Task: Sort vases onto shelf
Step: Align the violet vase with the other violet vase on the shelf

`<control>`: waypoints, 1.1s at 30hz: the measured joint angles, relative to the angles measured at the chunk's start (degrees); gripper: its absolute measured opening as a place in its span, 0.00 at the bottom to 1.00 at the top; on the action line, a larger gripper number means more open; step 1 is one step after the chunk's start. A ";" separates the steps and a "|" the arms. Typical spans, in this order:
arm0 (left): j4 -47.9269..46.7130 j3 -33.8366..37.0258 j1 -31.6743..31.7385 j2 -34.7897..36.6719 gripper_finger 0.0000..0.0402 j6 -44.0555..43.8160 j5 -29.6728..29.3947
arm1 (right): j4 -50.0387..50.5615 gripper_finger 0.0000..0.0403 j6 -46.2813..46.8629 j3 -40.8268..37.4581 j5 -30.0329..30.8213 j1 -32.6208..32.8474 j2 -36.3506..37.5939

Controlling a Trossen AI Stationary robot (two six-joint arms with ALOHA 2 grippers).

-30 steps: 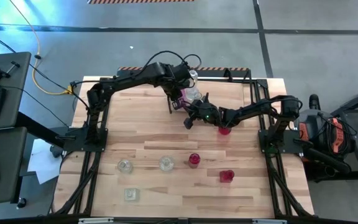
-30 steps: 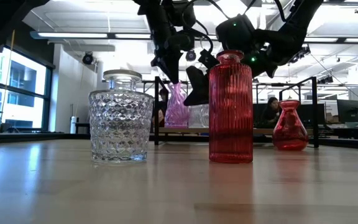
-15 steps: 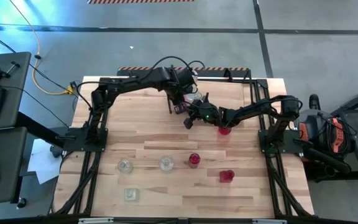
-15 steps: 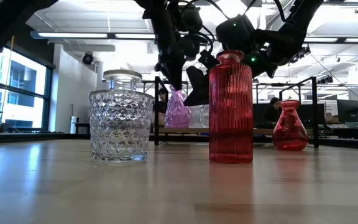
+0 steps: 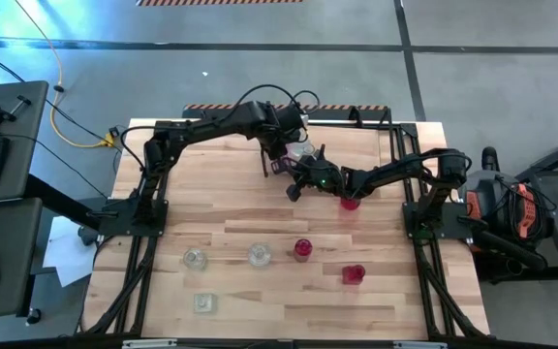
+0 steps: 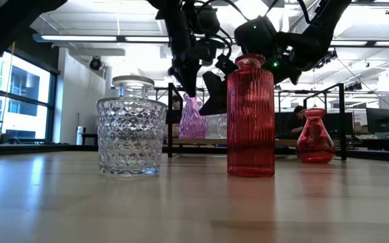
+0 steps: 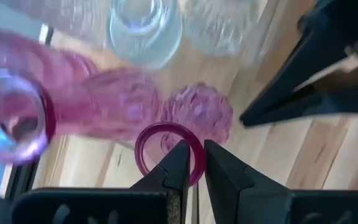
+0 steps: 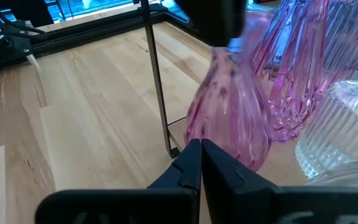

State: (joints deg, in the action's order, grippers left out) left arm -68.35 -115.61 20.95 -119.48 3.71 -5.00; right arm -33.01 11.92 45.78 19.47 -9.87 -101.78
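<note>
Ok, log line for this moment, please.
step: placing on shelf | left gripper: shut on pink vase rim, at shelf | right gripper: shut, empty, beside shelf | loose vases: on table

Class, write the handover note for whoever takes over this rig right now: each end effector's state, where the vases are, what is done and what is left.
Left end effector: shut on the rim of a pink vase, at the shelf.
Right end effector: shut, empty, beside the shelf, close to the pink vase.
On the shelf: other pink and clear vases stand beside the held one.
Left on the table: a red bulb vase near the shelf; toward the front, three clear vases and two red vases.
Done: part of the sort. Left: release the pink vase, then shelve the six.
</note>
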 joint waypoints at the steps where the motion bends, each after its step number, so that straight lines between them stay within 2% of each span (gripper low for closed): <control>1: -0.73 0.00 0.04 0.00 0.09 0.12 -0.01 | 0.00 0.00 0.00 0.00 0.00 0.00 0.00; 33: 1.52 -0.11 -0.90 0.42 0.09 -0.08 -1.51 | 0.71 0.00 0.02 0.00 0.03 0.00 0.02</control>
State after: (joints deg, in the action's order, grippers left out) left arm -66.83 -115.72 20.06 -119.07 3.64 -6.52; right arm -32.31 11.94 45.78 19.51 -9.87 -101.75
